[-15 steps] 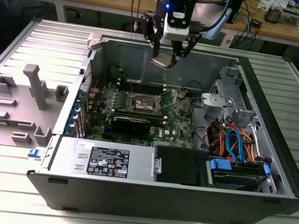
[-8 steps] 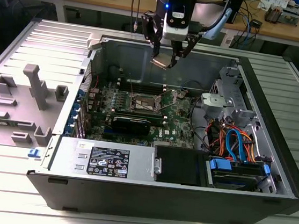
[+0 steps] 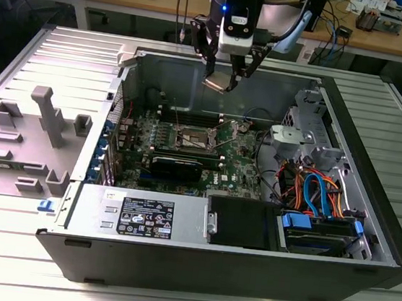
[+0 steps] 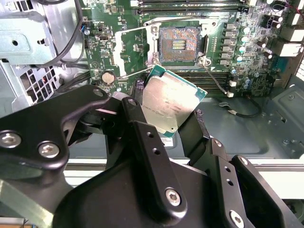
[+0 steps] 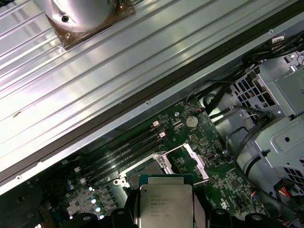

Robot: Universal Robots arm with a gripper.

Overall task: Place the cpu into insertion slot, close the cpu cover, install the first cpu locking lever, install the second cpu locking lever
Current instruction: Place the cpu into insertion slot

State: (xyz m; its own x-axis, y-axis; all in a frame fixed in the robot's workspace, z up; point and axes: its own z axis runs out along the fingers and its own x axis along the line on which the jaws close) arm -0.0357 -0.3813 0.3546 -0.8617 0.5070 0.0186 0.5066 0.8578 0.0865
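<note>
My gripper (image 3: 220,82) hangs above the open computer case, shut on the cpu (image 3: 216,85), a flat square chip with a silver-grey top. In the second wrist view the cpu (image 4: 171,102) (image 5: 165,205) sits tilted between the black fingers (image 4: 142,137). Below it on the green motherboard lies the insertion slot (image 4: 178,44) (image 3: 196,139), its dark centre bare. The cpu cover (image 4: 127,51) (image 5: 194,160), a thin silvery frame, stands swung open beside the slot. Thin wire levers (image 4: 214,78) lie loose at the slot's edges. The cpu is well clear of the slot.
Long black memory slots (image 4: 209,72) flank the socket. A power supply (image 3: 143,213) and a drive cage with orange and blue cables (image 3: 315,196) fill the case's near side. Grey fixtures (image 3: 45,114) stand on the table at the exterior view's left. Case walls (image 3: 280,94) ring the board.
</note>
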